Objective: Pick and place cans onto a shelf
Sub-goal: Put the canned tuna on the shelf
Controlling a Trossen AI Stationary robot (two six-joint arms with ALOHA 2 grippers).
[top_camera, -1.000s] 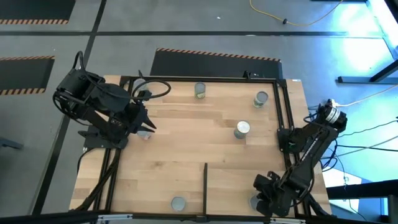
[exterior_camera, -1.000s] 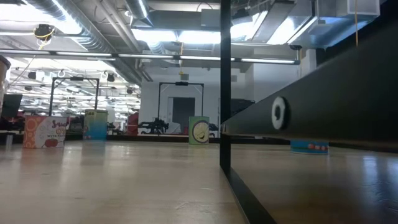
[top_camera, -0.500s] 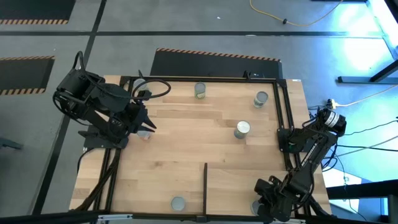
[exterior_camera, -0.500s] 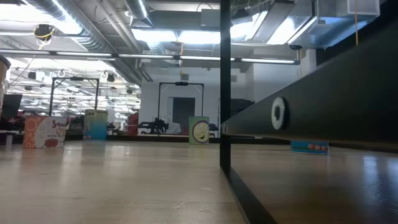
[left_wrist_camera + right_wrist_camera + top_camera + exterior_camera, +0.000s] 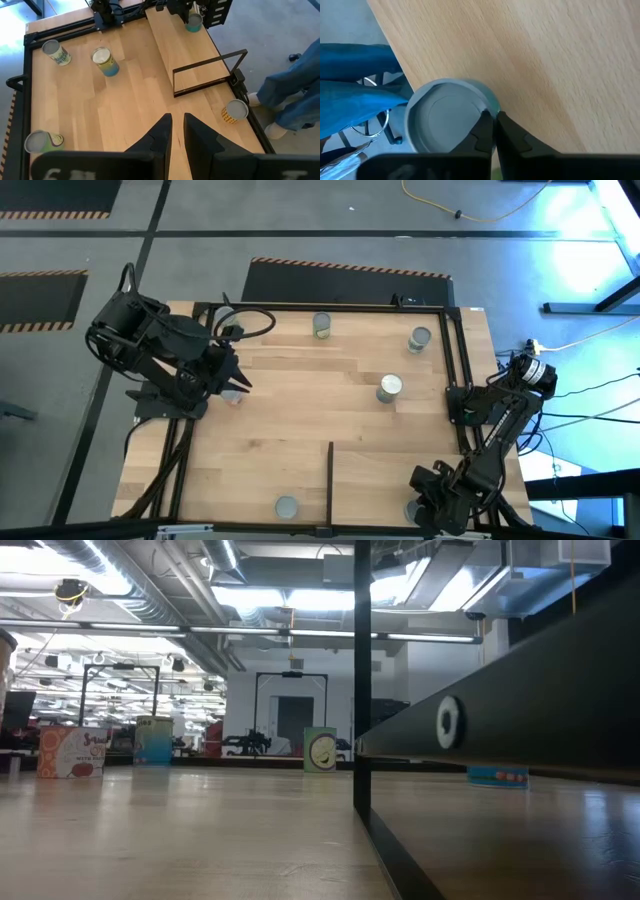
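So right hand (image 5: pixel 493 131), fingers pinched together, sits at a grey-topped can (image 5: pixel 445 115) around 5 o'clock on the tabletop (image 5: pixel 300 410); next it needs opening. Left hand (image 5: pixel 177 132), nearly clenched and empty, waits at 9.

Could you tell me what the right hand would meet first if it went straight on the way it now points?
Most likely the grey-topped can: the right hand, fingers nearly together, points at its rim by the table edge. Whether they touch already, I cannot tell.

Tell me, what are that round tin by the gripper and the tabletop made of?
The can looks like metal: its flat, dull grey top has a raised rim, though paint or plastic cannot be ruled out. The tabletop looks like pale, matte wood, with fine straight grain lines.
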